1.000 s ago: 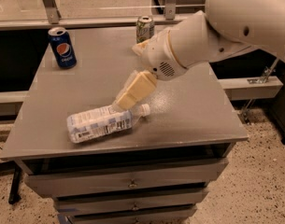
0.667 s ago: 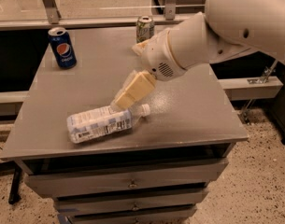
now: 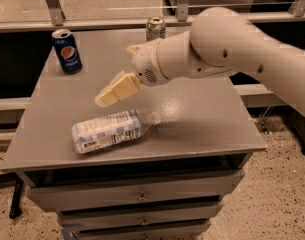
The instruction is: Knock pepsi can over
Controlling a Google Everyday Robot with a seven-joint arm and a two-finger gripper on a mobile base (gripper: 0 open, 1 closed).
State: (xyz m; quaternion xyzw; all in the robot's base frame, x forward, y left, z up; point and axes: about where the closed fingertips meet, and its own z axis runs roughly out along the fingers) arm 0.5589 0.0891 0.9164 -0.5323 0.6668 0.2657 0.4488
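My jaws are wide open, holding nothing. The gripper (image 3: 103, 100) hangs above the tabletop (image 3: 202, 119), just over the clear bottle (image 3: 108, 131) lying on its side. The pepsi can (image 3: 67, 51) stands upright at the back left corner, well apart from me; a pale green can (image 3: 155, 28) stands at the back edge.

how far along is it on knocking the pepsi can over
Done: nothing yet; the pepsi can stands upright on the table, back left. In hand: the gripper hovers above the table, just beyond the lying bottle, well apart from the can. Left: reach the can and tip it.
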